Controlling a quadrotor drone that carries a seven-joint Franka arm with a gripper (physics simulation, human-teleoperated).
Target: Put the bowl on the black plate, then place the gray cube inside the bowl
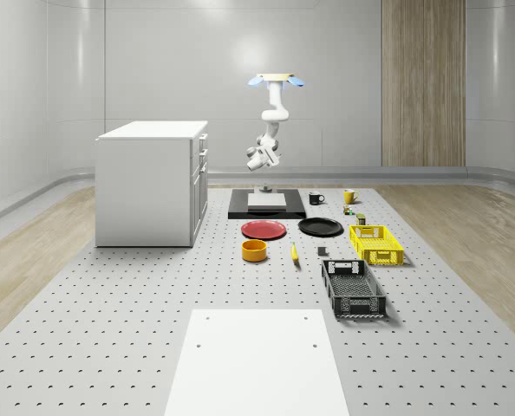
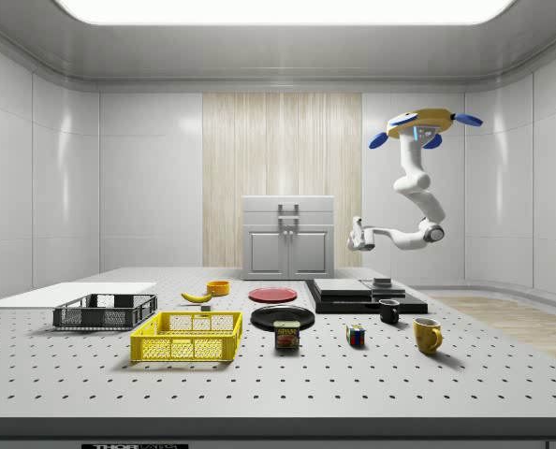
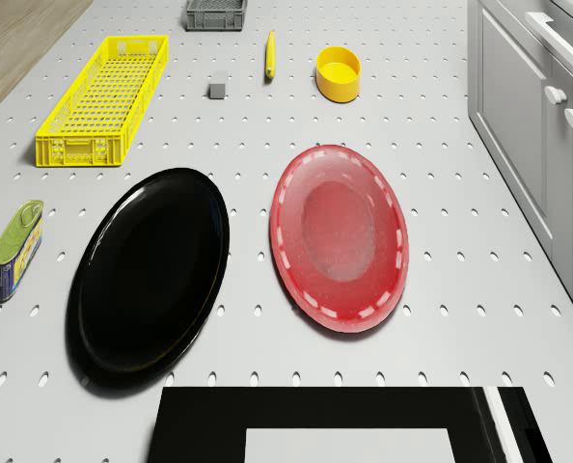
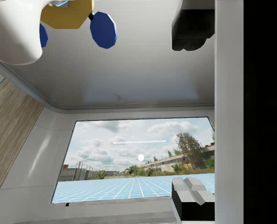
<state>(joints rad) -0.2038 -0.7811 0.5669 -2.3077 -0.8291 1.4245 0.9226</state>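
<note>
Bowl (image 1: 255, 250) sits near, well apart from my fingers (image 2: 356, 234), which are released. I hover high over the black pad (image 1: 267, 204); a long descent risks misalignment.

Looked like a robotics test lab to me, not a home. The floor-level table (image 1: 110, 347) was a big gray perforated board, walls were smooth pale panels with one wood strip (image 1: 422, 82), a lone white cabinet (image 1: 149, 182), and a drone (image 2: 426, 124) hovering near the ceiling.
</note>
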